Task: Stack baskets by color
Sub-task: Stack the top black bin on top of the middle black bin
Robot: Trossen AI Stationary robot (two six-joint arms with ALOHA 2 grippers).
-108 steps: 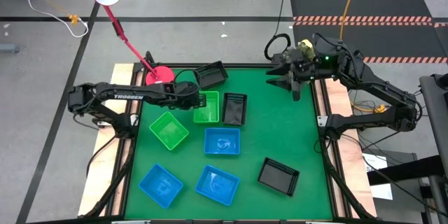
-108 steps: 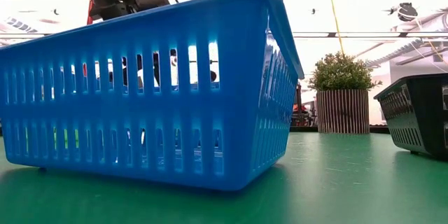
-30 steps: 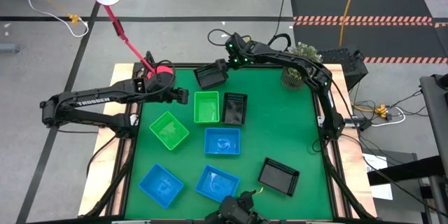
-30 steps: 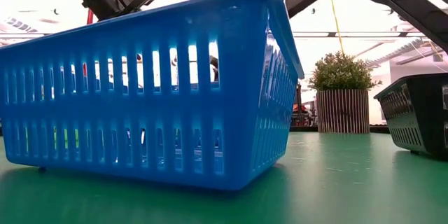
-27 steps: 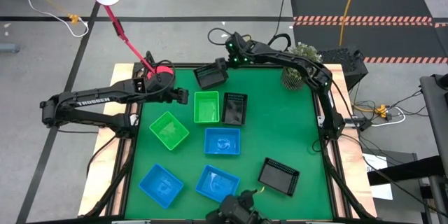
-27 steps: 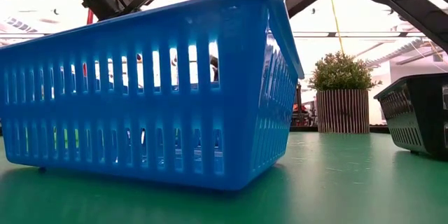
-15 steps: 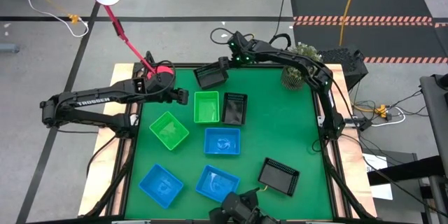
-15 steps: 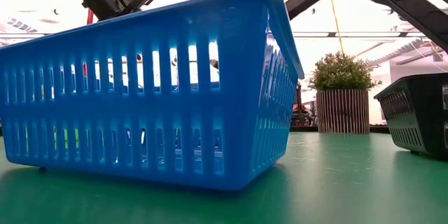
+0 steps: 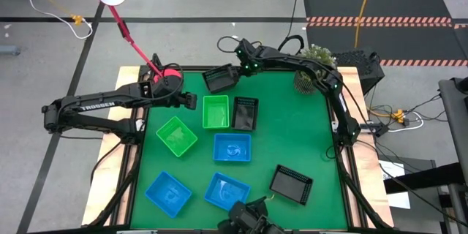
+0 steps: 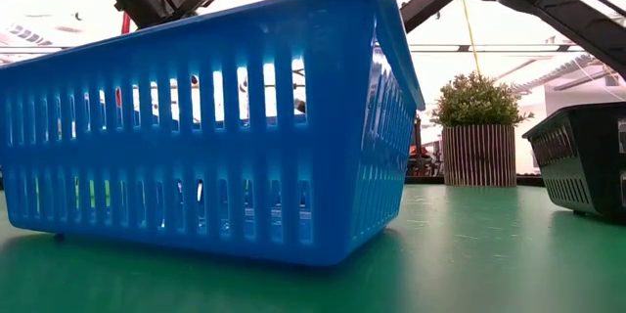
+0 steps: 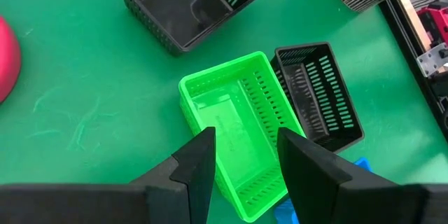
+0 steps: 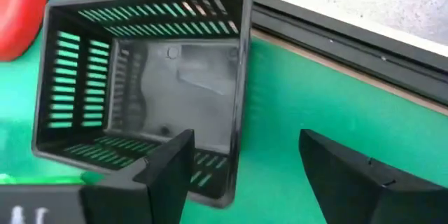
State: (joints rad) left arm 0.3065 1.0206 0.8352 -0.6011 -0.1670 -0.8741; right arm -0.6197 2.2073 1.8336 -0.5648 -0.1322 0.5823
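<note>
baskets (image 9: 232,147) on green table (image 9: 292,128), grey floor (image 9: 219,0)

Pretty bright and even in here, light's coming from overhead so shadows on the green mat (image 9: 292,131) are soft and short. Down low the ceiling lights totally blow out the background, and the blue basket (image 10: 210,122) glows through its slots.

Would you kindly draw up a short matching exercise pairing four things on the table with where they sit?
Things:
1. right tool
2. left tool
3. potted plant
4. pink lamp base

Places:
A. far left corner
B. left of the upright green basket
C. beside the black basket at the far edge
D. far right edge

Pairs: 1-C, 2-B, 3-D, 4-A
</note>
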